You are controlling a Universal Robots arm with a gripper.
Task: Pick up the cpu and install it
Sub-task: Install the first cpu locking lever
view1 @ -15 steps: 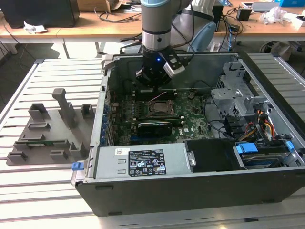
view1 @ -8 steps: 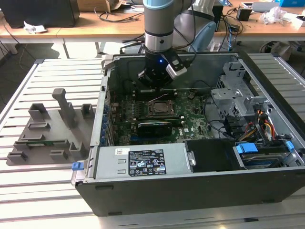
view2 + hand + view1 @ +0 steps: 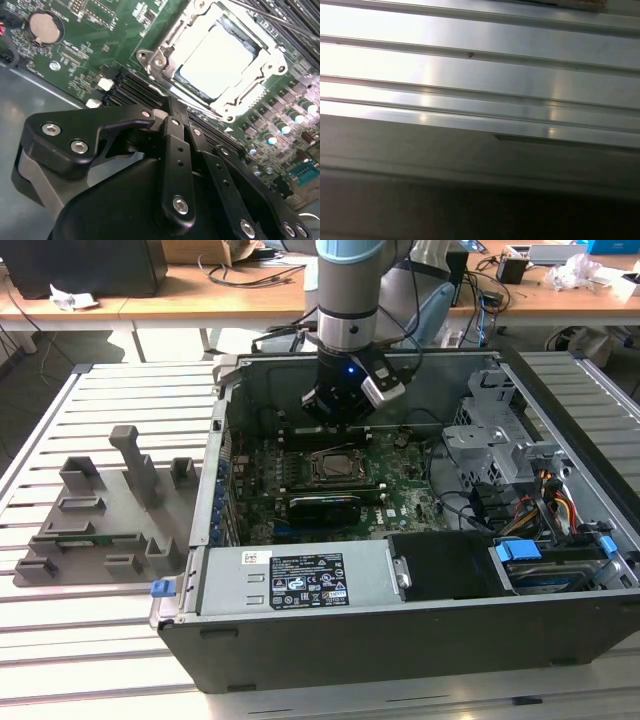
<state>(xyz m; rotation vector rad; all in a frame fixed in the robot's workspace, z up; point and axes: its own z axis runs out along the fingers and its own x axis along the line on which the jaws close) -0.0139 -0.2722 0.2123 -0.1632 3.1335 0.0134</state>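
The black linkage-fingered gripper [image 3: 172, 117] hangs inside the open grey computer case [image 3: 400, 630], its fingers drawn together on nothing. The flat square silvery cpu [image 3: 220, 57] lies seated in the metal-framed socket [image 3: 159, 59], just ahead of and below the fingertips.

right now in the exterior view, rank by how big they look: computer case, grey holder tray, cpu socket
1. computer case
2. grey holder tray, on the exterior view's left
3. cpu socket, below the gripper
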